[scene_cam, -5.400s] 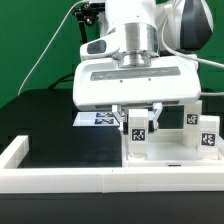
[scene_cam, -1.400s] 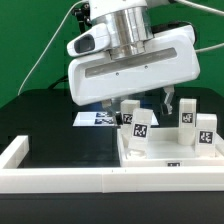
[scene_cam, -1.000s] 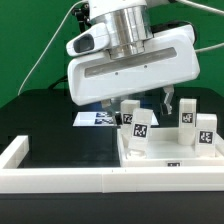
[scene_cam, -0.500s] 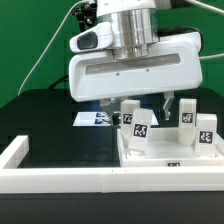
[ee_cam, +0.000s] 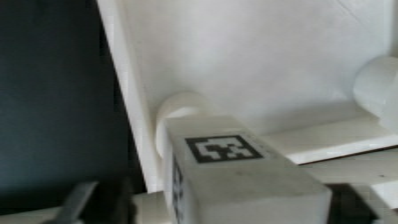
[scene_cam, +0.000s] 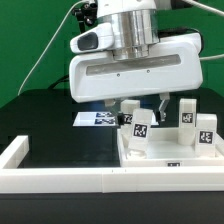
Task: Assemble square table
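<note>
Fingers (scene_cam: 164, 101) hang apart above the tabletop (scene_cam: 160, 158), gripping nothing visible. Gripper (scene_cam: 143, 103) hovers over tagged legs (scene_cam: 139, 128) standing upright on the tabletop.

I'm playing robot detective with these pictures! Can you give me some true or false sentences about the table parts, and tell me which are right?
1. White legs stand upright inside the square tray-like top. True.
2. The legs carry black-and-white tags. True.
3. The tray-like top hangs in the air. False: it rests on the black worktop.
4. The marker board stands upright. False: it lies flat.
5. The end effector hangs above the legs. True.
</note>
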Tool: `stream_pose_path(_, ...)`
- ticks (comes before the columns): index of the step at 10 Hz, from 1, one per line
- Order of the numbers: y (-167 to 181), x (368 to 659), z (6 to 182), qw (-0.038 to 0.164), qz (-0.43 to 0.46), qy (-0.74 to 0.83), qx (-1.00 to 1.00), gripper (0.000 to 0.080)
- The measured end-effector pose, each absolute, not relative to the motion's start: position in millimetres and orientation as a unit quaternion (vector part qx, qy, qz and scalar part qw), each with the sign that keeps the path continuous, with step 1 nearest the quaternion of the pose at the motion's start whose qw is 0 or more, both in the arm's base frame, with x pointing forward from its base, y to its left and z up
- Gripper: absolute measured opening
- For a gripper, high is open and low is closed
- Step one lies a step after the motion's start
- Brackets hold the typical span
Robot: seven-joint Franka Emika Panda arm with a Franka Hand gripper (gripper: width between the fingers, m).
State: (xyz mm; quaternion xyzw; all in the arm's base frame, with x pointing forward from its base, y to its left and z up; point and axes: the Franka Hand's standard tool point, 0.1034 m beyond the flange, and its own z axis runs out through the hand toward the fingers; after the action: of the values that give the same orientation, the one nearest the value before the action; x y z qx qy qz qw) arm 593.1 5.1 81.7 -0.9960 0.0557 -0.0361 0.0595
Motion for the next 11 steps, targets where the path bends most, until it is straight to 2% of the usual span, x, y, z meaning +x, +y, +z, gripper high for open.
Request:
stream_pose_path(1,4.4,593.1,81.6,0.059,-0.036,0.056,-0.996,0.0332)
stream_pose_path(2,3.8,593.0,81.6,0.059,-0.036,0.057,-0.996,0.0292)
stream_pose_path(7,3.5,593.1,81.6,0.061,-0.035,0.073,-0.995,0.0292)
stream_pose_path(9,3.8,593.4,81.8,0.066,-0.032,0.138,-0.988,0.0292)
stream_pose_path(11,5.6,593.9,81.9,0.074,-0.028,0.289,-0.954,0.0292)
